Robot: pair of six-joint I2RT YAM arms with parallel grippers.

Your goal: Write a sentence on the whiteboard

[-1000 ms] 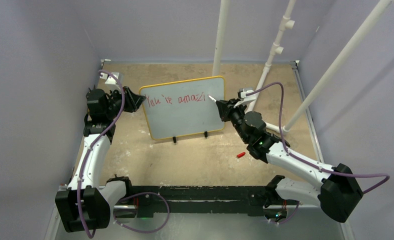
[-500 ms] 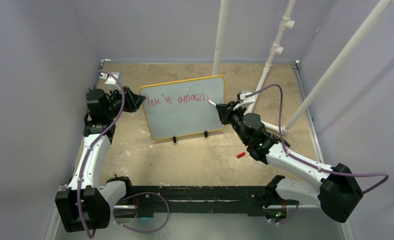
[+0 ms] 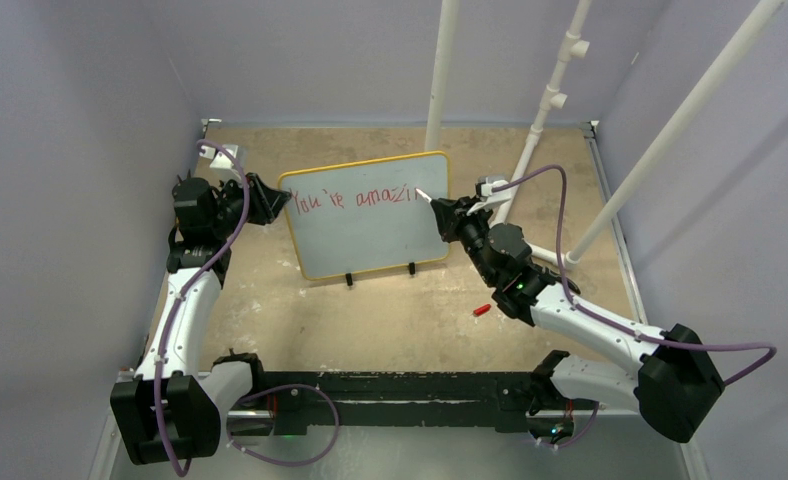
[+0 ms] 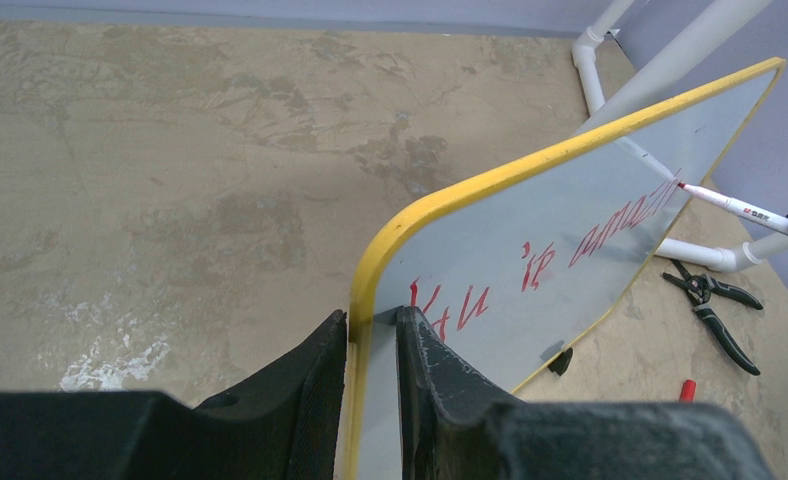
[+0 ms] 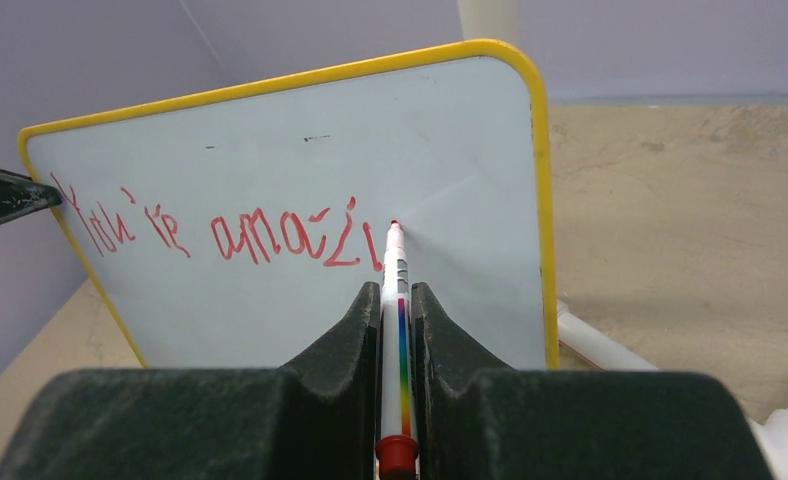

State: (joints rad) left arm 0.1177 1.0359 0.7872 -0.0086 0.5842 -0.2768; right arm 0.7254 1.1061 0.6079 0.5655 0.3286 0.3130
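Note:
The whiteboard (image 3: 370,220) stands upright on black feet, yellow-framed, with red writing "You're amazi" along its top. My left gripper (image 3: 275,203) is shut on the board's left edge; in the left wrist view (image 4: 372,322) its fingers clamp the yellow frame (image 4: 440,200). My right gripper (image 3: 448,215) is shut on a white marker (image 3: 425,197) with a rainbow stripe. In the right wrist view the marker (image 5: 395,300) sits between the fingers, its red tip touching the whiteboard (image 5: 270,160) just right of the last letter.
A red marker cap (image 3: 481,311) lies on the tan table in front of the right arm. White pipes (image 3: 545,110) stand behind and right of the board. Black pliers (image 4: 715,310) lie on the table beyond the board's right end.
The marker tip dropped down a little along the board, then came back up to the writing line right of the last letter. The left gripper and board stayed still.

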